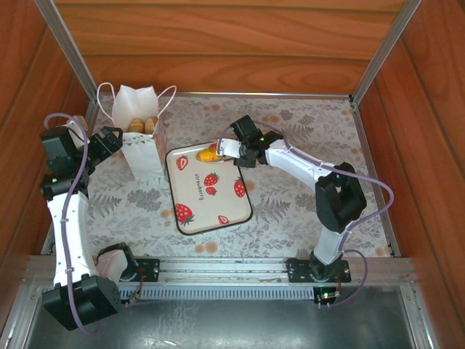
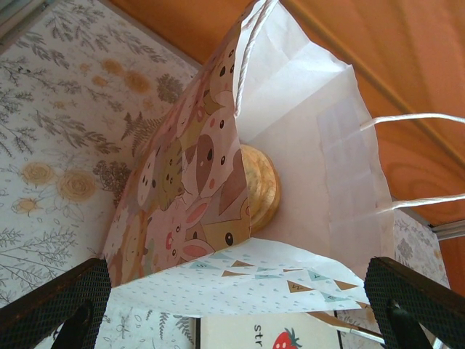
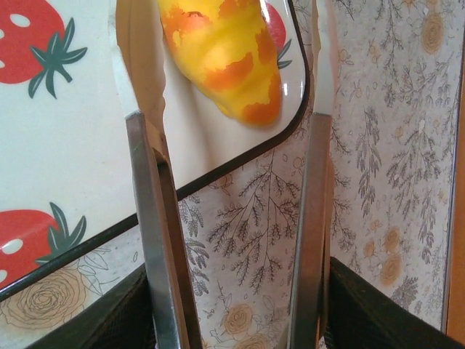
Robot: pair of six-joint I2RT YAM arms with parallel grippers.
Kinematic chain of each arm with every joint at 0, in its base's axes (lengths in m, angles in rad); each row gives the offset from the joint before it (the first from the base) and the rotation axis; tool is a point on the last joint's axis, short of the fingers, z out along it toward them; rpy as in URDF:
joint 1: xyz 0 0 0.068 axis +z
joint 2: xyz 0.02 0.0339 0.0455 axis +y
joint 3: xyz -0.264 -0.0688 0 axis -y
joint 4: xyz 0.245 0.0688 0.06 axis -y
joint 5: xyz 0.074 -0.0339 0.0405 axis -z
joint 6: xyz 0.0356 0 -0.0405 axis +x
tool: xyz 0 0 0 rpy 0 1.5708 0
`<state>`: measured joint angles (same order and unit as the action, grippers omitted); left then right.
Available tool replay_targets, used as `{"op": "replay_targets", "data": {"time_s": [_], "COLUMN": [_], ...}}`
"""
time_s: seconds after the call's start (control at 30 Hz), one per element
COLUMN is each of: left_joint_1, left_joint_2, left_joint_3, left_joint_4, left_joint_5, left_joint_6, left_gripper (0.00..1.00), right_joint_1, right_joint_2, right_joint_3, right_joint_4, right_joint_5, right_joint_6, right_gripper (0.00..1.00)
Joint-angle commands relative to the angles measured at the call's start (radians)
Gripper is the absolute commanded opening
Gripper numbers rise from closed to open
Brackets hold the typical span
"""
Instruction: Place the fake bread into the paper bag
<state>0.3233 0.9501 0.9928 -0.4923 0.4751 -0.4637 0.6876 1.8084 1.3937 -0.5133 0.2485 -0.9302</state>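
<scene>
While right claw (image 1: 219,150) hung over far corner of tray (image 1: 211,203), I saw its fingers released, straddling croissant (image 3: 221,58) lying on tray, one finger clear of it. Left claw (image 1: 110,139) spread wide beside paper bag (image 1: 142,156). Other pastries (image 1: 142,125) sat inside bag.

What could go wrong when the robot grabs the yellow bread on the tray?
The bread sits at the tray's corner; one finger of the right gripper hangs over the rim, so closing might catch the tray or knock the bread off. The paper bag stands unheld before the open left gripper, so a bump might tip it.
</scene>
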Motion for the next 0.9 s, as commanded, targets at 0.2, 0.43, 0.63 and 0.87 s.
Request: {"op": "replay_targets", "data": {"time_s": [0.2, 0.43, 0.63, 0.87], "left_joint_1": [0.009, 0.01, 0.009, 0.009], "left_joint_2": [0.012, 0.012, 0.015, 0.016], "left_joint_3": [0.024, 0.023, 0.026, 0.029], "left_joint_4": [0.012, 0.012, 0.013, 0.015], "left_joint_5": [-0.007, -0.009, -0.019, -0.03], "left_joint_6": [0.022, 0.021, 0.017, 0.015], "left_gripper": [0.95, 0.95, 0.95, 0.95], "right_joint_1": [-0.003, -0.007, -0.006, 0.008], "right_joint_2": [0.03, 0.087, 0.046, -0.069], "right_joint_3": [0.037, 0.065, 0.041, -0.035], "right_joint_4": [-0.072, -0.083, -0.023, 0.054], "right_joint_5": [-0.064, 0.012, 0.029, 0.047], "right_joint_6": [0.003, 0.009, 0.011, 0.011], "right_gripper": [0.57, 0.52, 0.43, 0.33]}}
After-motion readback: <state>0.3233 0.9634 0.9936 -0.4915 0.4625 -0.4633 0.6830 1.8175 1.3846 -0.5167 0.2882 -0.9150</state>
